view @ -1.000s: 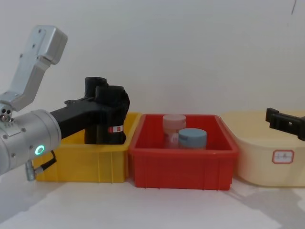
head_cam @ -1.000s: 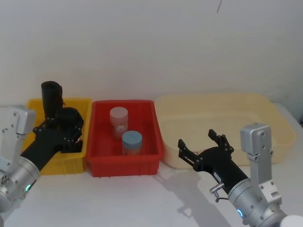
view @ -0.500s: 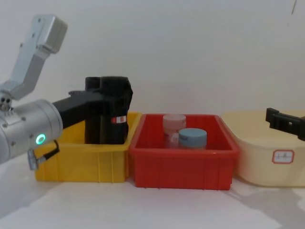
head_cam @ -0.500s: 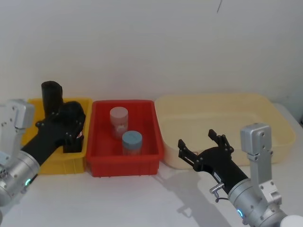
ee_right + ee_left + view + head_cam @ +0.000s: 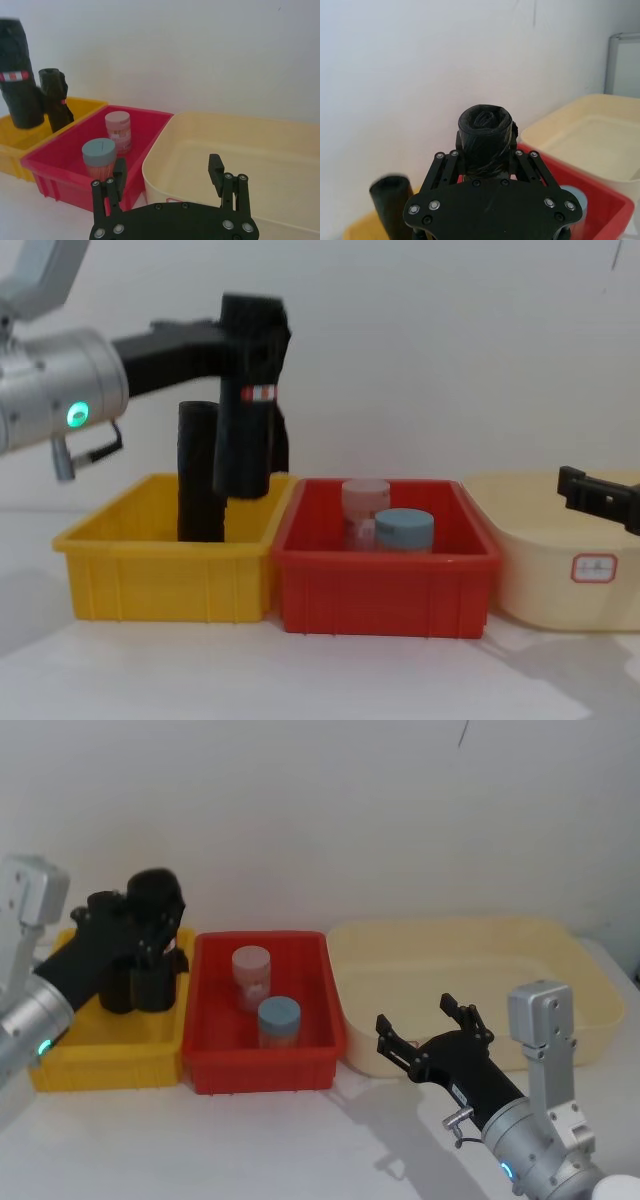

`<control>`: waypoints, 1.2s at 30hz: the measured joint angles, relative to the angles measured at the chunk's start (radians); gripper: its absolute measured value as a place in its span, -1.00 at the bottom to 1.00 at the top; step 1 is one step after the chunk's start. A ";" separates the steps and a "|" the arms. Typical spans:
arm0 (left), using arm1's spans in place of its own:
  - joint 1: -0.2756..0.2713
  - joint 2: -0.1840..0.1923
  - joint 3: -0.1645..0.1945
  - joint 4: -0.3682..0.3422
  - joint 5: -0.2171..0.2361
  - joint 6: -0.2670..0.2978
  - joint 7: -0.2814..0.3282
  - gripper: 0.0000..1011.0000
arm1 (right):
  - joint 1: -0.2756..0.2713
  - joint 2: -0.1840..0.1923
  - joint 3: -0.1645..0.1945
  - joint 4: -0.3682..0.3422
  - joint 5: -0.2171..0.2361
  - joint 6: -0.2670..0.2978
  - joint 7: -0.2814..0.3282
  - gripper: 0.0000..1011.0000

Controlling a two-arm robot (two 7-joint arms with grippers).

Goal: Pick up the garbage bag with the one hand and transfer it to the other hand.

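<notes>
Count: two black rolls, three bins, two jars, two grippers

- Garbage bag (image 5: 246, 440): labelled roll, held near its top by the left gripper (image 5: 252, 335), fingers clamped on either side. It hangs near upright over the yellow bin (image 5: 165, 570), lower end in the air above the bin's right part
- Unlabelled roll (image 5: 198, 475): stands in the yellow bin, just left of the bag
- Red bin (image 5: 385, 585): middle one, holds a pink-lidded jar (image 5: 365, 495) and a blue-lidded jar (image 5: 404, 527), the blue one nearer the robot
- Cream tub (image 5: 560, 580): on the right of the white surface (image 5: 300, 670)
- Right gripper (image 5: 420, 1017): low, near the tub's front wall, fingers spread wide, holding nothing

View differences: chest view gives the red-and-white label and the bag's free lower end. Left wrist view gives the crinkled top end of the roll between the fingers. Right wrist view gives both rolls at once, bag (image 5: 20, 85) higher than the other (image 5: 55, 97)
</notes>
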 joint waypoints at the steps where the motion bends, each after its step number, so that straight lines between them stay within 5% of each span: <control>1: -0.013 0.004 0.004 -0.011 0.002 0.007 -0.009 -0.20 | 0.000 0.000 0.000 0.000 0.000 0.000 0.000 0.98; 14: -0.116 -0.025 0.061 0.035 -0.003 0.018 -0.100 -0.20 | 0.000 0.000 0.000 0.000 0.000 0.000 0.000 0.98; 23: -0.204 -0.114 0.123 0.206 -0.029 -0.034 -0.192 -0.20 | 0.000 0.000 0.000 0.000 0.000 0.000 0.000 0.98; 36: -0.296 -0.214 0.166 0.428 -0.060 -0.122 -0.277 -0.20 | 0.000 0.000 0.000 0.000 0.000 0.000 0.000 0.98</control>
